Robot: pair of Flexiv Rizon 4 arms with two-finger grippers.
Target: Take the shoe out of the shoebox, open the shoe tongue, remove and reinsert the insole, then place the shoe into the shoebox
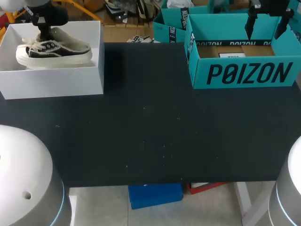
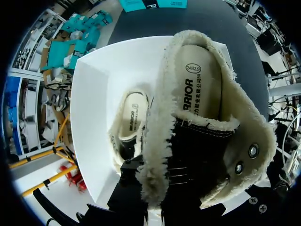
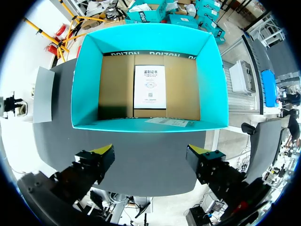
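Left gripper (image 1: 44, 34) at far left, clamped on shoe (image 1: 66, 49), right gripper (image 3: 153, 157) far right, 2 fingers spread wide

We look down on a black tabletop (image 1: 150, 136), matte and flat, which fills most of the head view. Small pale specks lie scattered about its middle, and one short light mark sits toward its left side. Light falls softly and evenly across it; a darker shadow strip lies on its far left part. Its near edge runs straight
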